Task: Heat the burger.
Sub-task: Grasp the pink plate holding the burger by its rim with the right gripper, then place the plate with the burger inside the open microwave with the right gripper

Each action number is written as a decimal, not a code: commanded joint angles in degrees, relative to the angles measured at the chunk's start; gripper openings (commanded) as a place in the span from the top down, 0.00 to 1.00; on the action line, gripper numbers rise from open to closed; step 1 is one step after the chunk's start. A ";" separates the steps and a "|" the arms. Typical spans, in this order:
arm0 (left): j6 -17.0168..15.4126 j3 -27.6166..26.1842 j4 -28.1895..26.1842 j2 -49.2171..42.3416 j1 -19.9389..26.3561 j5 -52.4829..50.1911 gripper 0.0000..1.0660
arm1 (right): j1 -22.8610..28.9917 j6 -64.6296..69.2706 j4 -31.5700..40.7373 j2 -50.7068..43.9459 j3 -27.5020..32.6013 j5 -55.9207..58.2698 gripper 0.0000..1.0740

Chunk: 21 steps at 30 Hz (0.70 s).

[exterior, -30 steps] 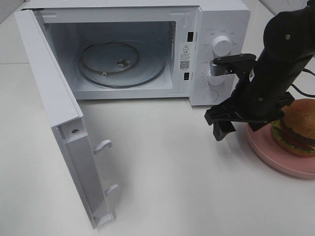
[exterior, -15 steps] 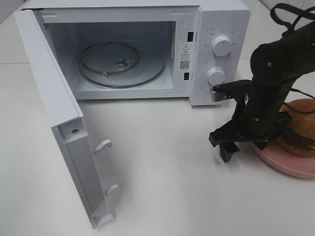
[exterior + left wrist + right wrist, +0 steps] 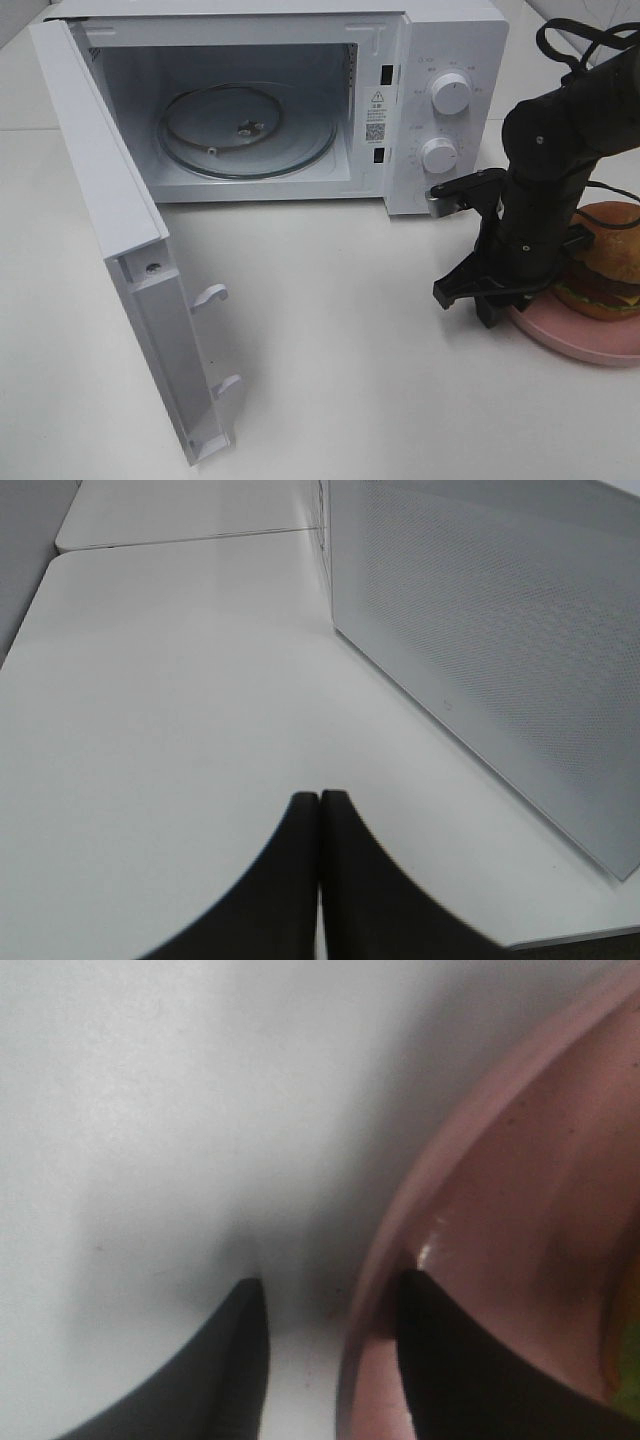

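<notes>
Two half-parted right hand (image 3: 330, 1282) fingers (image 3: 225, 1380) astride pink plate (image 3: 500, 1160) rim, wrist-only detail; left hand (image 3: 320, 796) closed, empty.

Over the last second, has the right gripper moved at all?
Yes. In the exterior view the right gripper has dropped and shifted right, away from the lower knob, down to the rim of the pink plate, which its jaws now straddle.

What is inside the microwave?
The microwave holds only the glass turntable; nothing sits on it. The cavity's ceiling is out of view from this angle. The burger is outside, on the plate.
</notes>
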 commanded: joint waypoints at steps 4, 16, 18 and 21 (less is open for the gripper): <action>0.00 0.00 0.11 -1.15 0.17 -0.46 1.00 | -0.23 -0.46 0.29 1.49 0.46 0.46 0.99; 0.00 0.00 0.11 -1.15 0.17 -0.46 1.00 | 0.63 -5.33 -0.11 -1.26 0.57 2.35 1.00; 0.00 0.00 0.11 -1.15 0.17 -0.46 1.00 | 1.55 -5.33 -0.06 -2.46 0.63 2.35 1.00; 0.00 0.00 0.11 -1.15 0.17 -0.46 1.00 | 3.67 -6.47 -0.40 -5.16 1.20 3.38 1.00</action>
